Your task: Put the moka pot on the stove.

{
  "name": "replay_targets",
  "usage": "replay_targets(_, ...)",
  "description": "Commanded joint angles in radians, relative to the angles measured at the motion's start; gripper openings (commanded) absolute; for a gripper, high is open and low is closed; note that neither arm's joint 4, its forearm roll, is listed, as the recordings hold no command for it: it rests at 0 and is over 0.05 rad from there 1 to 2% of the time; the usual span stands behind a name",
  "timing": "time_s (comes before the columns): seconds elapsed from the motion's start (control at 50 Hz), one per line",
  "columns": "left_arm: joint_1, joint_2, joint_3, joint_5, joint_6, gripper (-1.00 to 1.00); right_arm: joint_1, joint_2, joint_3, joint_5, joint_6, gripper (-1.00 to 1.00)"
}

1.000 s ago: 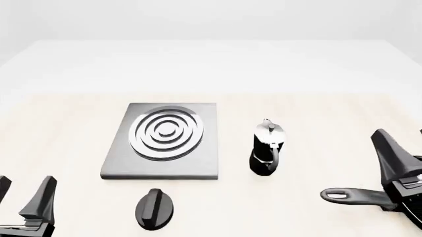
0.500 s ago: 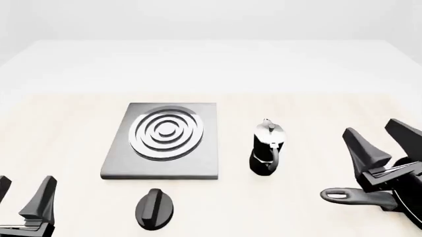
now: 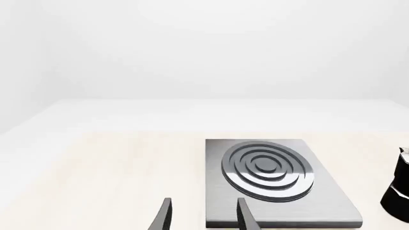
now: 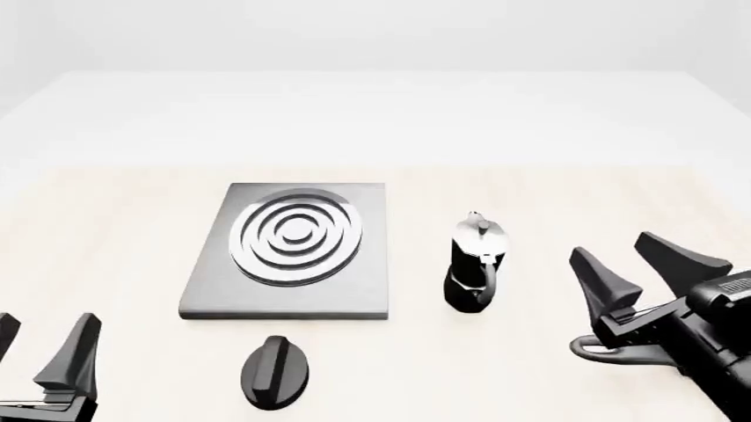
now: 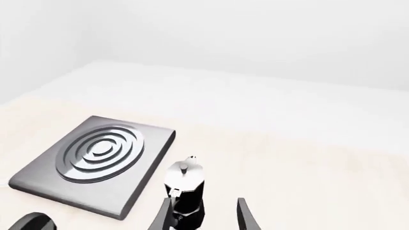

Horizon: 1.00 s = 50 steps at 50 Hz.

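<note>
The moka pot (image 4: 476,262) stands upright on the table just right of the stove (image 4: 291,249), black with a silver lid and its handle toward the camera. It also shows in the right wrist view (image 5: 185,188), next to the stove (image 5: 96,163) and just ahead of the fingers. My right gripper (image 4: 639,259) is open and empty, to the right of the pot and apart from it. My left gripper (image 4: 41,352) is open and empty at the front left corner. In the left wrist view the stove (image 3: 271,179) lies ahead and the pot (image 3: 399,191) is at the picture's edge.
A small black oval knob (image 4: 273,372) lies in front of the stove. A black frying pan handle (image 4: 616,349) sticks out leftward under my right gripper; the pan itself is hidden by the arm. The table's far part is white.
My right gripper has moved left toward the moka pot and turned so both fingers show. The left arm, pot and stove have not moved.
</note>
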Motion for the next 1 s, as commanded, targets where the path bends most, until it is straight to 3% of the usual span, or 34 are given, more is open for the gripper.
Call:
replay_targets(0.02, 0.0, 0.0, 0.0, 0.0, 0.0, 1.0, 0.017, 0.057, 0.02, -0.06, 0.013, 1.0)
replay_targets(1.0, 0.0, 0.0, 0.0, 0.0, 0.0, 1.0, 0.072, 0.354, 0.065, -0.359, 0.061, 1.0)
